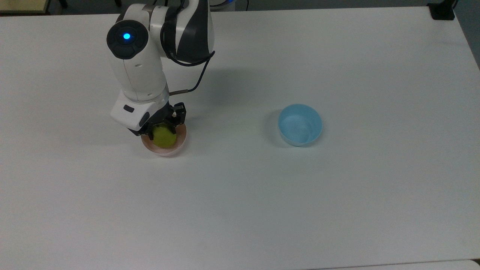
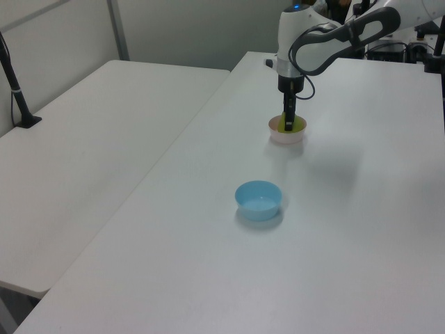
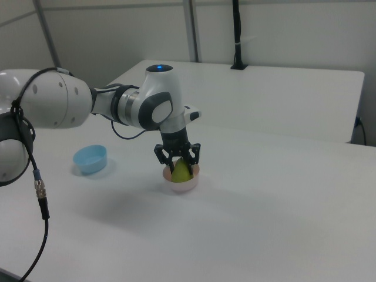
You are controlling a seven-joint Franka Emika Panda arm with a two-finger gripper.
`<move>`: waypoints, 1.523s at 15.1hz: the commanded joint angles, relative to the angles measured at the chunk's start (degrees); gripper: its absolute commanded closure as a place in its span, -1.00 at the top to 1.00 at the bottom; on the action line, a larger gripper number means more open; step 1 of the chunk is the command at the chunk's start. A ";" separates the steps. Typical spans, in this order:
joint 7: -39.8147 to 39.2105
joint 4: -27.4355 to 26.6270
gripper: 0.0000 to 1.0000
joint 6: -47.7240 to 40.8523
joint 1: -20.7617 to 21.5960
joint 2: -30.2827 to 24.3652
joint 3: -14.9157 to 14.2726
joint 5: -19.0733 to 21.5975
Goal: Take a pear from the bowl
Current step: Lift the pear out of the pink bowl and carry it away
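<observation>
So the pear (image 1: 164, 137) is sitting in the pink bowl (image 1: 176, 147), and the robot's hand (image 1: 162, 128) is down in the bowl right on top of it. Using the pink bowl as the landmark: the blue bowl (image 1: 300, 125) sits well apart from it, off to the top view's right, on the same white tabletop (image 1: 337, 195).

The top view looks almost straight down, so the arm's wrist covers the far part of the pink bowl and the upper end of the pear. You get the yellow-green lower half and the near rim, plus the dark fingers (image 1: 174, 120) at the pear's edge.

The right view is the useful one for the grip. There the hand (image 3: 178, 163) comes straight down over the pink bowl (image 3: 183, 183), and the two fingers (image 3: 194, 154) straddle the pear (image 3: 181, 171), one on each side, spread about as wide as the fruit. They look like they're against it, but I can't tell whether they're actually squeezing or just sitting around it. The pear's bottom is inside the bowl.

The left view is from farther off: the hand (image 2: 288, 125) is a thin dark column dipping into the pink bowl (image 2: 287, 135), with a sliver of green pear (image 2: 297, 124) beside it. The blue bowl (image 2: 259, 200) is nearer the camera than the pink bowl. That view also shows a second white table (image 2: 76, 139) beyond the tabletop's edge, on the left view's left.
</observation>
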 commanded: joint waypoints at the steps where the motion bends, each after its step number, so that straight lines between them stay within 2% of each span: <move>1: 1.42 -1.25 -1.00 1.10 0.11 -0.65 0.28 -0.98; 5: 1.51 -0.90 -1.00 -0.04 -0.15 -2.04 0.28 -0.98; 13: 1.60 4.02 -1.00 -12.86 -0.15 -8.46 0.37 -0.10; 19: 2.39 10.69 -1.00 -27.01 0.20 -13.65 0.37 0.08; 23: 2.39 11.06 -1.00 -28.96 0.11 -16.02 0.37 2.01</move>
